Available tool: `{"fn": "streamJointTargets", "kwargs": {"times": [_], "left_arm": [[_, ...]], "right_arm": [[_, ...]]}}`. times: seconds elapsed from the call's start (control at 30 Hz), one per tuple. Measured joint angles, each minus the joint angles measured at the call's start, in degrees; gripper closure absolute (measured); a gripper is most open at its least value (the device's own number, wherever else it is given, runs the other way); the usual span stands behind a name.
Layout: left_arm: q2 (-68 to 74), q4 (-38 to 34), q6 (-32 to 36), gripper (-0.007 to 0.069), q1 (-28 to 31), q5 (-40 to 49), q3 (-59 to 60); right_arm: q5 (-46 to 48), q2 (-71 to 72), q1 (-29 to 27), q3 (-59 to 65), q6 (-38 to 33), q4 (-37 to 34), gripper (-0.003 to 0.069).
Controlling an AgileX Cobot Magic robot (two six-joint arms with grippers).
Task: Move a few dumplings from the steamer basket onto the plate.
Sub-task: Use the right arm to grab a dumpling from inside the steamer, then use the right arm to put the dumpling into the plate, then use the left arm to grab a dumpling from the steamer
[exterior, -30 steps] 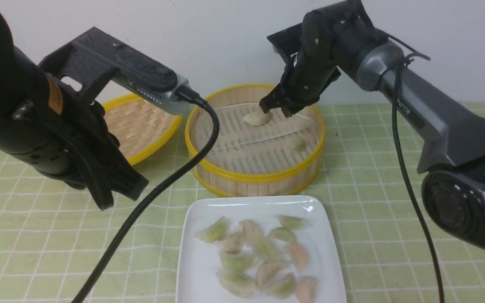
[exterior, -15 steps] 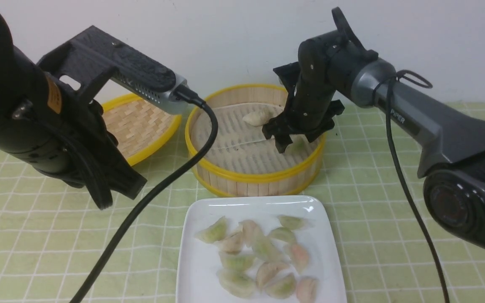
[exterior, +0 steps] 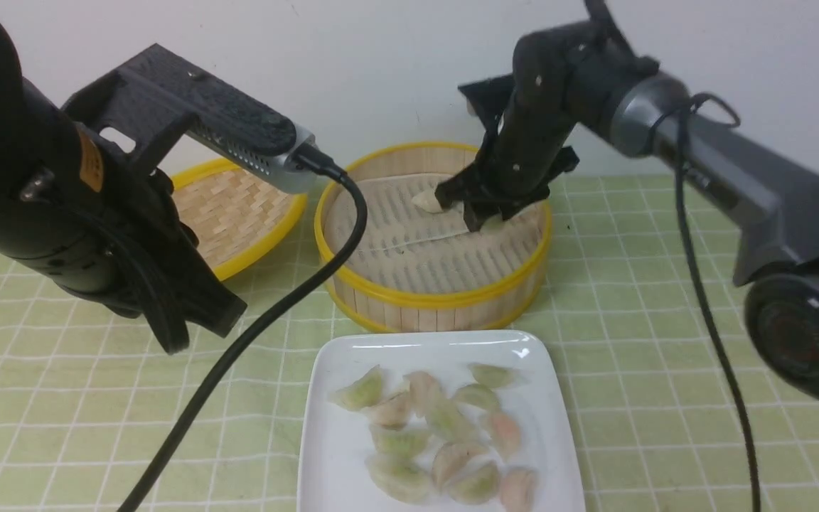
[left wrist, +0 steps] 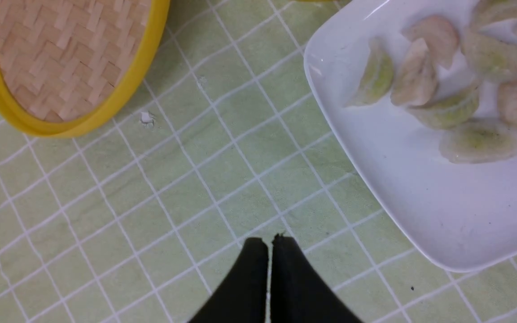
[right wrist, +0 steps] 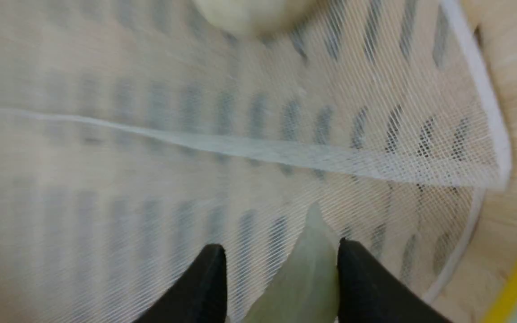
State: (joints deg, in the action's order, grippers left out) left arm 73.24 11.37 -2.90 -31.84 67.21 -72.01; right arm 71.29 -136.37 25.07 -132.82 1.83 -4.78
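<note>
- The basket stands mid-table. One white dumpling lies on its liner, toward the far wall.
- My right claw reaches into the basket just beside that white dumpling. It grips a green dumpling between its fingers.
- The plate lies just in front of the basket, not touching it. Roughly a dozen dumplings are heaped on it, green, white and pinkish.
- The lid lies left of the basket, woven side up.
- My left claw hangs over the cloth, in front of the lid and left of the plate.
- Only the left wrist view shows that claw's fingertips: they are pressed together above bare cloth, with the lid's rim and a plate corner near.
- Only the right wrist view shows the liner's fine mesh. There the green dumpling sits between the fingers, while much of the liner is blurred.
</note>
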Motion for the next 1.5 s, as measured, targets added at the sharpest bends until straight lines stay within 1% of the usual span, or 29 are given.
{"fn": "streamJointTargets", "kwargs": {"times": [0.07,0.13,0.27,0.4,0.43,0.57,0.63,0.67,0.7,0.73,0.77,0.8,0.9,0.93,0.97,1.1,1.13,1.23,1.37,1.5], "left_arm": [[0.0,0.0,0.0,0.0631,0.0,0.2,0.0],[0.0,0.0,0.0,0.0631,0.0,0.2,0.0],[0.0,0.0,-0.3,0.0631,0.0,-0.2,0.0],[0.0,-0.1,-0.4,0.0631,0.0,-1.7,0.0],[0.0,-0.1,-0.5,0.0631,0.0,-1.8,0.0],[0.0,0.0,-0.5,0.0631,0.0,-1.8,0.0],[0.0,0.0,-0.5,0.0631,0.0,-1.8,0.0],[0.0,0.0,-0.5,0.0631,0.0,-1.8,0.0],[0.0,0.0,-0.5,0.0631,0.0,-1.8,0.0],[0.0,0.0,-0.5,0.0631,0.0,-1.8,0.0],[0.0,0.0,-0.5,0.0631,0.0,-1.8,0.0],[0.0,0.0,-0.6,0.0631,0.0,-1.8,0.0],[0.0,-0.1,-0.6,0.0631,0.0,-1.8,0.0],[0.0,-0.1,-0.6,0.0631,0.0,-1.8,0.0],[0.0,0.0,-0.6,0.0631,0.0,-1.7,0.0],[0.0,0.0,-0.6,0.0631,0.0,-1.7,0.0],[0.0,0.0,-0.6,0.0631,0.0,-1.7,0.0],[0.0,0.0,-0.6,0.0631,0.0,-1.5,0.0],[0.0,0.0,-0.6,0.0631,0.0,-0.9,0.0],[0.0,0.0,-0.6,0.0631,0.0,0.2,0.0]], "right_arm": [[0.0,7.4,0.1,6.0,-0.8,-3.5,0.037],[0.0,12.3,0.6,11.4,-1.8,-5.3,0.037],[0.0,19.7,3.6,23.8,-4.9,-8.9,0.037],[0.0,19.5,8.5,33.0,-6.8,-10.1,0.037],[0.0,18.6,9.2,33.8,-7.0,-10.0,0.037],[-0.4,15.7,10.0,34.4,-7.3,-10.0,0.0365],[-0.5,15.1,10.0,34.4,-7.4,-9.8,0.0338],[-0.5,14.8,10.0,34.4,-7.4,-9.5,0.0284],[-0.5,14.8,10.0,34.4,-7.4,-9.4,0.0258],[-0.5,14.8,10.0,33.5,-6.8,-8.9,0.0196],[-0.5,14.8,10.0,32.9,-6.5,-8.6,0.0179],[-0.5,14.8,9.9,31.2,-5.4,-8.3,0.0123],[-0.8,14.8,8.4,25.1,-3.7,-7.8,0.0045],[-0.8,14.8,8.4,25.1,-3.7,-7.8,0.0045],[-2.3,14.3,6.9,21.3,-3.4,-7.5,0.0033],[-6.9,9.4,2.1,10.0,-3.4,-6.8,0.0027],[-7.1,9.4,1.9,10.0,-3.4,-6.8,0.0027],[-8.4,1.0,-1.2,-0.7,-4.0,-5.9,0.0027],[-8.6,-8.3,-1.9,-10.9,-6.8,-4.8,0.0031],[-8.5,-14.2,-1.6,-17.3,-12.3,-5.6,0.0034]]}}
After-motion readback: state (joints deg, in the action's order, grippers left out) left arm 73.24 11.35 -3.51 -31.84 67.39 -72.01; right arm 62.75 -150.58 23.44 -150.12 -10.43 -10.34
